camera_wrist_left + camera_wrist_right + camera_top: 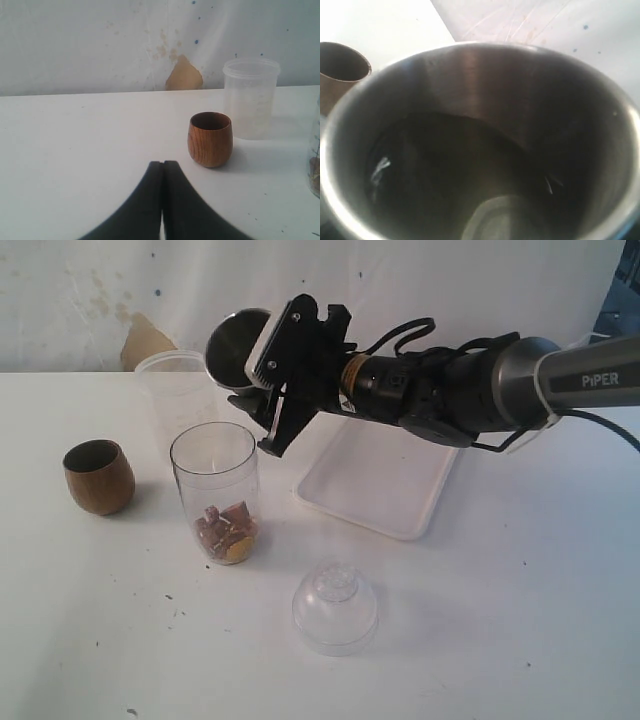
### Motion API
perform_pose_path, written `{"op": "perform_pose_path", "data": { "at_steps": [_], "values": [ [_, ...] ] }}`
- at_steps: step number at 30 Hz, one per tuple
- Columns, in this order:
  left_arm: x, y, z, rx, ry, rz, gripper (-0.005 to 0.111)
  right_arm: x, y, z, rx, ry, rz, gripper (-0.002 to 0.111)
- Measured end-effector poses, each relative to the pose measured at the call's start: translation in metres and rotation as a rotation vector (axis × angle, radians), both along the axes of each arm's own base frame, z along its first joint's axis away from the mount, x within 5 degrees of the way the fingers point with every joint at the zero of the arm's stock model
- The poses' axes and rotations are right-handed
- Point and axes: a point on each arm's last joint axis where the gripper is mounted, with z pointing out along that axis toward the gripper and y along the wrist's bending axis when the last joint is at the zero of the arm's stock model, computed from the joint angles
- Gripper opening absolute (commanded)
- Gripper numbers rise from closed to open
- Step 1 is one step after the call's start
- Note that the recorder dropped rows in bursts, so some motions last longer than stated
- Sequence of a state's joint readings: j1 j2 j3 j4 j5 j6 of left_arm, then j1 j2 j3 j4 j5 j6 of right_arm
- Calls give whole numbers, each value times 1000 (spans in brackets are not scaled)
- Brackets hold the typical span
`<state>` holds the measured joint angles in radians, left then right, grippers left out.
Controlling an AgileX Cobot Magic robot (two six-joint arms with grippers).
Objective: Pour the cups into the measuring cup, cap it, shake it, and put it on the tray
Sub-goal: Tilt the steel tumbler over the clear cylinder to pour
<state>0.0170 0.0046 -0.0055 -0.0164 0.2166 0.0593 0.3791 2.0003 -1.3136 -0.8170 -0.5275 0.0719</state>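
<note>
As the right tool grips it, the steel tumbler tilts above the measuring cup

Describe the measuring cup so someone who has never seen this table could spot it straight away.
Find the white tray near the middle of the table. Left of it in the exterior view stand two plastic cups. The measuring cup is the nearer one, fully clear with brown and orange bits at its bottom; the frosted cup behind it is milky.
</note>
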Motion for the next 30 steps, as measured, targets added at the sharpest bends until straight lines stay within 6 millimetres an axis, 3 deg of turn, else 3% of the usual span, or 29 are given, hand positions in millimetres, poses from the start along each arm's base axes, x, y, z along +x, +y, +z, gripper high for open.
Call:
{"op": "perform_pose_path", "data": {
  "at_steps": [30],
  "values": [
    [0, 0, 0, 0, 0, 0, 0, 0, 0, 1, -190, -191, 61, 0]
  ]
}}
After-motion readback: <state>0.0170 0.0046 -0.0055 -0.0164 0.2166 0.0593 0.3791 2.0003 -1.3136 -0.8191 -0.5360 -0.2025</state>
